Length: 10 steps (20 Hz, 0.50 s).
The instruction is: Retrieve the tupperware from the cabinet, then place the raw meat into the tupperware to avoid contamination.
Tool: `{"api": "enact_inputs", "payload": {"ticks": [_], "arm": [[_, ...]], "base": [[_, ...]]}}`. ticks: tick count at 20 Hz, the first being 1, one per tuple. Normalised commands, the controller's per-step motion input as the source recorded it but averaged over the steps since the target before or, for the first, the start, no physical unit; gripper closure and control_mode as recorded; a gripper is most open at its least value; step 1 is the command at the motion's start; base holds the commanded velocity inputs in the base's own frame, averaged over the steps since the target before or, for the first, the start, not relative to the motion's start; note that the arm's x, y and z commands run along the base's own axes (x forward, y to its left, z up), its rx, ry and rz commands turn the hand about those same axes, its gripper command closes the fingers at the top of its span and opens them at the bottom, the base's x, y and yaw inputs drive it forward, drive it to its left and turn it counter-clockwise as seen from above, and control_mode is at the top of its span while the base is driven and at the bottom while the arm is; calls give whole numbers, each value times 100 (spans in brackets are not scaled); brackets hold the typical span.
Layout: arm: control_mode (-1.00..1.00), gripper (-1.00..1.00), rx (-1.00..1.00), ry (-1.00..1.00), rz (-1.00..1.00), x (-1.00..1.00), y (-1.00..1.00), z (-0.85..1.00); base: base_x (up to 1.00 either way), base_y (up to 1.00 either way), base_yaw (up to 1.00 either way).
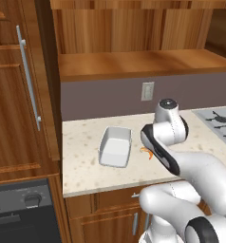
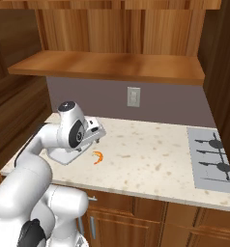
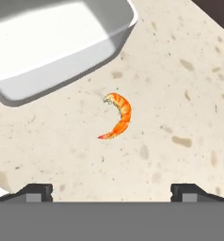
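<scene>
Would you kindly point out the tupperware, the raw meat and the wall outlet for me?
tupperware (image 1: 114,147): left base view, on its inner floor.
raw meat (image 3: 121,114): hand view, on the middle of its curved orange body.
wall outlet (image 2: 133,97): right base view, on its cover plate.

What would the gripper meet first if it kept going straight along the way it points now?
Most likely the raw meat, lying on the counter between the open gripper's fingertips' line, beside the tupperware. How far off it is cannot be told.
</scene>
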Motion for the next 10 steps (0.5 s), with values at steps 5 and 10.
{"api": "enact_inputs", "payload": {"ticks": [5,10], "arm": [[-100,-100,0,0,2,15,0,-25],[-100,-100,0,0,2,16,0,-20]], "base": [[0,0,0],[0,0,0]]}}
